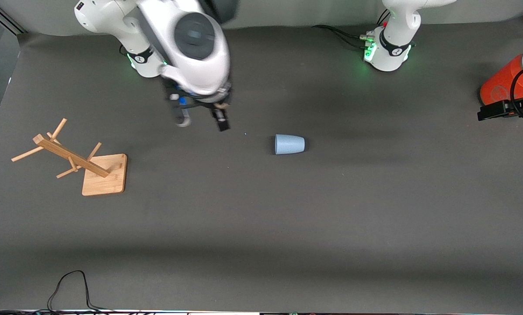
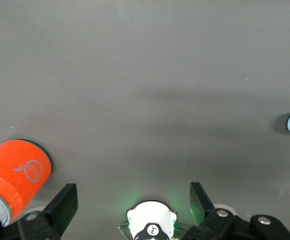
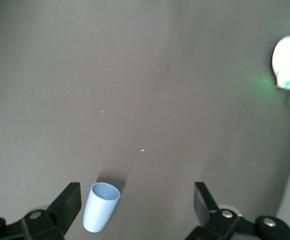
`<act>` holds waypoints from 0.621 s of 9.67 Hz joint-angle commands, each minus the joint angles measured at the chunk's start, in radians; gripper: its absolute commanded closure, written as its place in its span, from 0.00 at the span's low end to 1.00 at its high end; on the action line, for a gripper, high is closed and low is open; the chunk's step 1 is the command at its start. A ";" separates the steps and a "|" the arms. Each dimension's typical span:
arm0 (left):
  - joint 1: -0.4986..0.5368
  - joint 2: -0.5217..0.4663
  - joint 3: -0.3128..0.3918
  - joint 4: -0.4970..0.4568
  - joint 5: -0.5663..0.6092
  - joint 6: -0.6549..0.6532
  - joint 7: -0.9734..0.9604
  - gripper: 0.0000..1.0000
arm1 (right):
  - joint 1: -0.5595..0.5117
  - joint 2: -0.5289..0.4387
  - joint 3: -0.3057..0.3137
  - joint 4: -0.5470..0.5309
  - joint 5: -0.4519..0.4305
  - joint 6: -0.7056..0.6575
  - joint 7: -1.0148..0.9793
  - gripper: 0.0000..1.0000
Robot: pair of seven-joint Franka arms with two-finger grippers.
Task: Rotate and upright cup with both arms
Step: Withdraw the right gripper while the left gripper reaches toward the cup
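One cup is seen lying on its side, one orange can upright. Right gripper and left gripper are held wide open, empty, above the table.

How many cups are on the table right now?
1. The cup lies on its side mid-table, between the two arm bases and nearer the front camera. None other visible.

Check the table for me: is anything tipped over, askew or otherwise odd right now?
Yes. The pale blue cup lies on its side mid-table, not yet uprighted. The right gripper hangs open above the mat beside it, toward the right arm's end. The wooden rack at that end appears to stand normally.
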 commanded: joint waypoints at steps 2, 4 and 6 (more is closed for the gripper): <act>-0.008 0.012 0.003 0.029 0.013 -0.027 -0.019 0.00 | -0.201 -0.279 0.017 -0.264 0.006 0.007 -0.413 0.00; -0.014 0.010 0.000 0.026 0.014 -0.014 -0.051 0.00 | -0.370 -0.367 0.017 -0.322 -0.026 0.007 -0.748 0.00; -0.055 0.007 0.000 0.026 0.014 -0.004 -0.143 0.00 | -0.528 -0.381 0.043 -0.327 -0.052 0.011 -1.044 0.00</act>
